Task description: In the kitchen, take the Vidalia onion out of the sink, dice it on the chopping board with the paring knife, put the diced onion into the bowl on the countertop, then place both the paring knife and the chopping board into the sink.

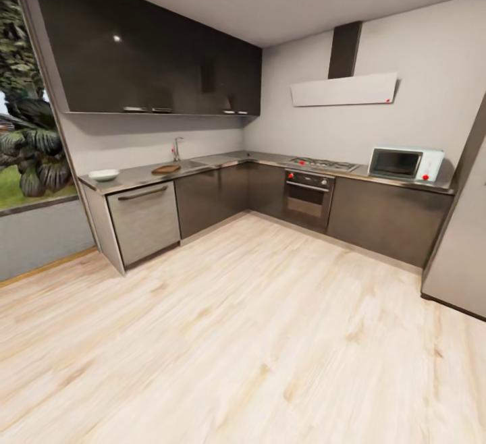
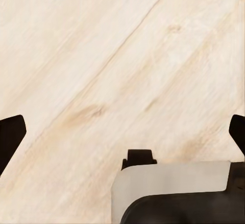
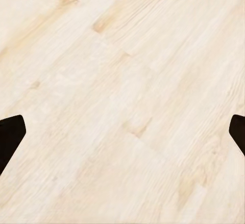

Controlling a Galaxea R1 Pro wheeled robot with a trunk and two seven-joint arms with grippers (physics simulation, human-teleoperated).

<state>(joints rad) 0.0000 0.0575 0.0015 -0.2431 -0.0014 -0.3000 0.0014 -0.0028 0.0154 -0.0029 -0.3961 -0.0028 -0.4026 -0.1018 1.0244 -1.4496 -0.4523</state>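
A pale wood floor [image 1: 256, 336] spreads across the head view between the robot and an L-shaped kitchen. One grey countertop [image 1: 229, 159] runs along the far wall from the window [image 1: 27, 100] side to the corner, then on along the right-hand wall. Above it hangs one row of dark wall cabinets [image 1: 155, 59]; below it sit dark base units, one dishwasher [image 1: 144, 218] and one oven [image 1: 308, 198]. A hob [image 1: 322, 163] lies above the oven under one hood [image 1: 344, 86], and one white microwave [image 1: 406, 163] stands further right. A tall grey unit [image 1: 466, 228] closes the right edge.

On the countertop's left stretch, one white bowl [image 1: 104, 175] stands near the end, one brown board [image 1: 166, 169] lies to its right, and the sink [image 1: 192, 162] with its tap [image 1: 177, 148] is just beyond the board. The onion and the knife are too small to make out from here.

All of these lie well apart from both grippers, across open floor. The left gripper [image 2: 122, 132] points down at bare planks, its two dark fingertips [image 2: 11, 132] at opposite picture edges, spread wide with nothing between them; a grey and black part of the robot [image 2: 178, 193] sits below it. The right gripper [image 3: 122, 132] likewise hangs over floor, fingertips [image 3: 11, 134] wide apart and empty.
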